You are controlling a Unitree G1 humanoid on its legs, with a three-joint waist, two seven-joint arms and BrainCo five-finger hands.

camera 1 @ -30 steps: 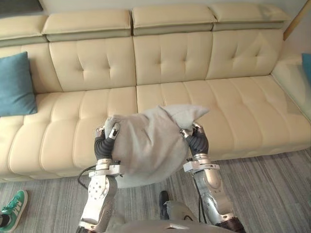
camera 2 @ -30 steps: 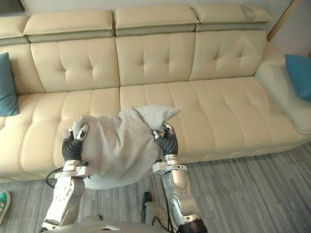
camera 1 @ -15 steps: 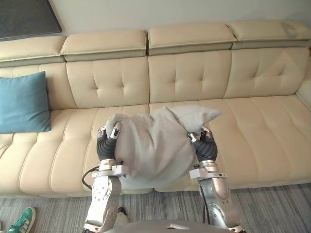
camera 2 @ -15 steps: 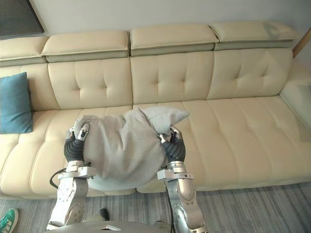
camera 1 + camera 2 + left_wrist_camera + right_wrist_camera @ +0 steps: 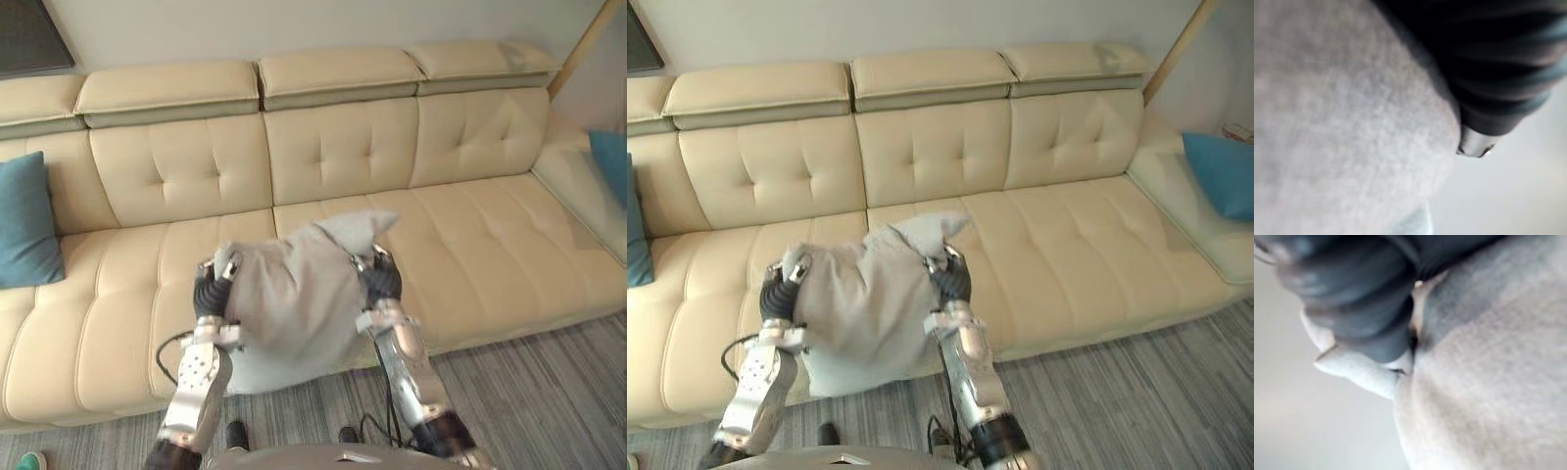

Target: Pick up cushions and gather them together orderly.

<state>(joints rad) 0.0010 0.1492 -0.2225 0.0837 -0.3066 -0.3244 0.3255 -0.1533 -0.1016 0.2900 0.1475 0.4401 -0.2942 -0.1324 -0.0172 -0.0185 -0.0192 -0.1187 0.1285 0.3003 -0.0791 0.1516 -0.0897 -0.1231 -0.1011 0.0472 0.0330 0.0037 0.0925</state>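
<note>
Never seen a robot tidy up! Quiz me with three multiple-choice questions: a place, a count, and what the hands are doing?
1. The grey cushion is: A) held before the sofa, between the hands B) on the floor C) on a shelf.
2. Teal cushions in view: A) none B) four C) two.
3. The hands are: A) hanging empty B) both gripping the cushion C) pushing the sofa.
Answers: 1 A, left hand and right hand clasp its sides; 2 C, one teal cushion at the sofa's left end, another at its right; 3 B, each pinches an edge.
</note>
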